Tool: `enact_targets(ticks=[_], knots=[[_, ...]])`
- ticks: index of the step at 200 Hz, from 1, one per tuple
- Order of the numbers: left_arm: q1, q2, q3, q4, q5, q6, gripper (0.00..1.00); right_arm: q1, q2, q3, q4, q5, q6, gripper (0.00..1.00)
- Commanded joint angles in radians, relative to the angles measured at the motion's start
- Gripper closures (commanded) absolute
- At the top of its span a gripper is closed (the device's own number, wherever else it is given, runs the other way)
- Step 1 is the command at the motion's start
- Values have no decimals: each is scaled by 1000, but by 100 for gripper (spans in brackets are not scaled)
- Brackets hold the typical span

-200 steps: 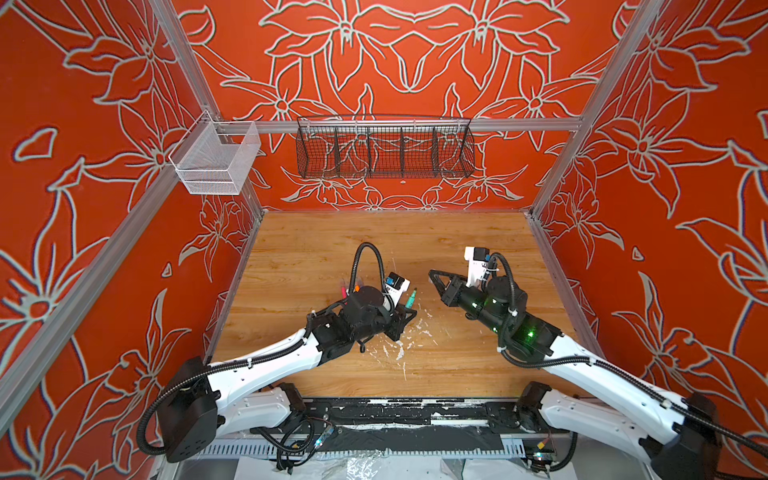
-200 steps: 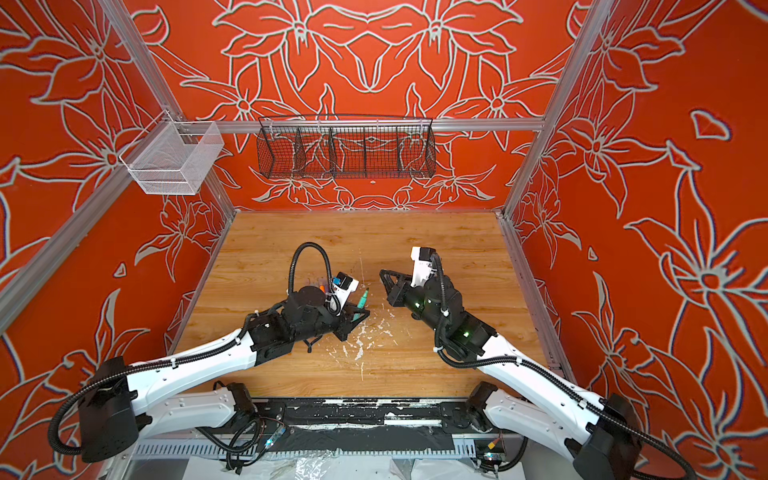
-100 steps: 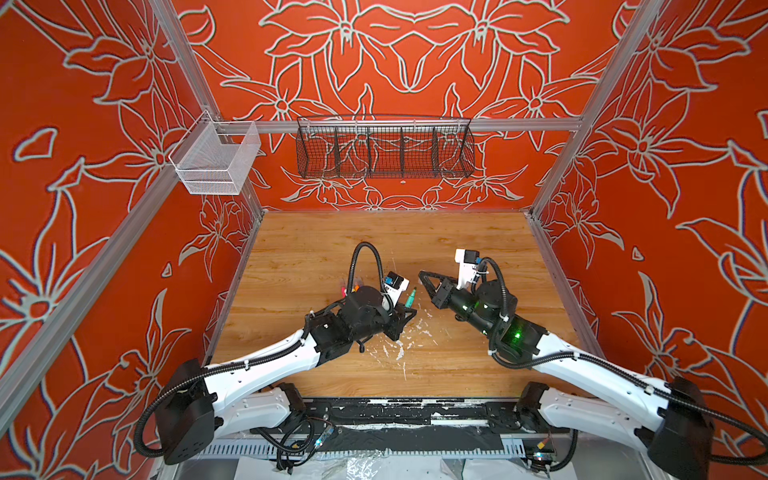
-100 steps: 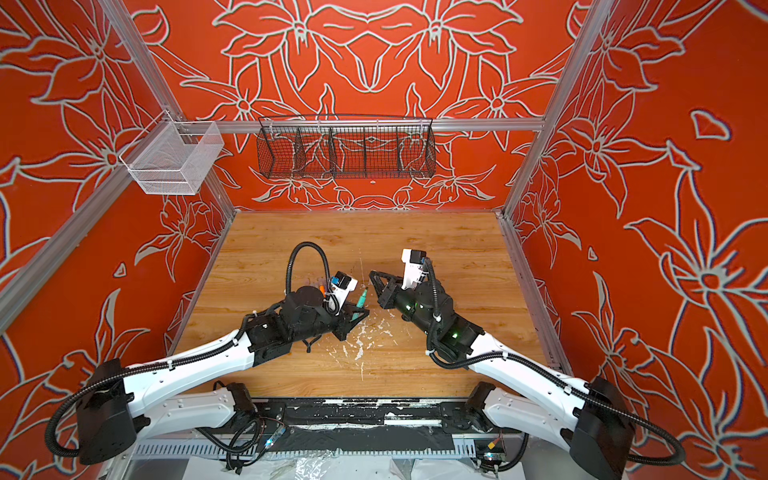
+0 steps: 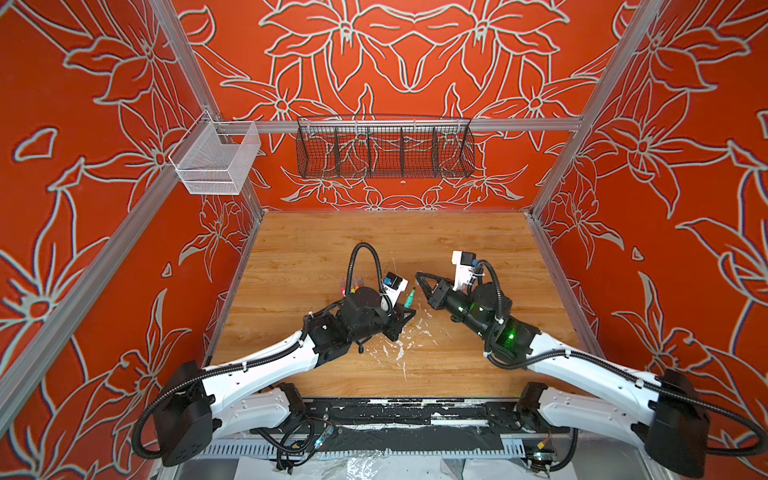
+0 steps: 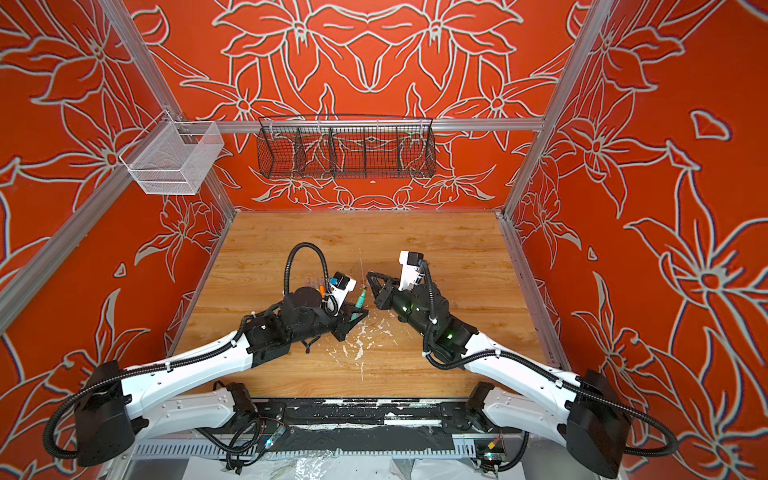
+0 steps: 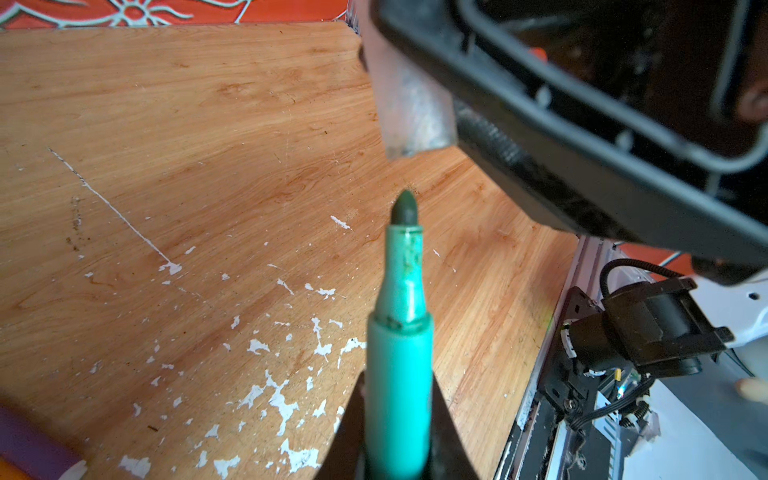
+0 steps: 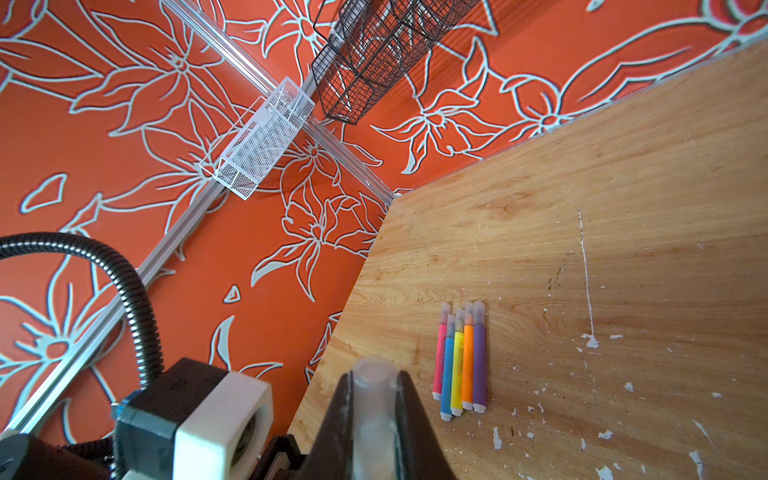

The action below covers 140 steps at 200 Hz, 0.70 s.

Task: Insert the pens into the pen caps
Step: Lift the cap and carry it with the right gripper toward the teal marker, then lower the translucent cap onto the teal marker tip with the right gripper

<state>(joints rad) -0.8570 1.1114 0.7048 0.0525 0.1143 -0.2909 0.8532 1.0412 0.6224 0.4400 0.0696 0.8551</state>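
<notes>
**Inspector:** What has changed in the last second?

**Examiner:** The right arm (image 5: 478, 307) has swung in toward the centre of both top views. Its jaws stood well apart from the left arm (image 5: 361, 320) and are now just beside the green pen (image 5: 409, 298). The left arm has held its place.

**Inspector:** State of the jaws?

**Examiner:** The left jaws pinch the green pen low on its barrel, with the dark tip bare. The right jaws are pressed onto the clear cap (image 8: 374, 386).

**Inspector:** Any contact between them?

**Examiner:** None. In the left wrist view the cap sits in the upper centre of the frame. It is near the tip but apart from it, and off the pen's line.

**Inspector:** And the remainder?

**Examiner:** The five other pens (image 8: 459, 361) lie side by side on the bench (image 8: 623, 187), right of centre in the right wrist view, and appear to be capped. In my judgement this is the last pair, and it still needs aligning and then pushing together.
</notes>
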Motion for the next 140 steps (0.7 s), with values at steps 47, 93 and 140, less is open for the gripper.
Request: enact_targets(ticks=[47,93,140], knots=[[-4,-21,-8,29,-19,0,100,30,24,-37,95,-1,40,94],[-4,-17,-6,26,-34,-7,100,60,13,-52,100,17,40,94],[3,-22,-14,37,-43,-50,100,114,26,-105,159,50,73,95]])
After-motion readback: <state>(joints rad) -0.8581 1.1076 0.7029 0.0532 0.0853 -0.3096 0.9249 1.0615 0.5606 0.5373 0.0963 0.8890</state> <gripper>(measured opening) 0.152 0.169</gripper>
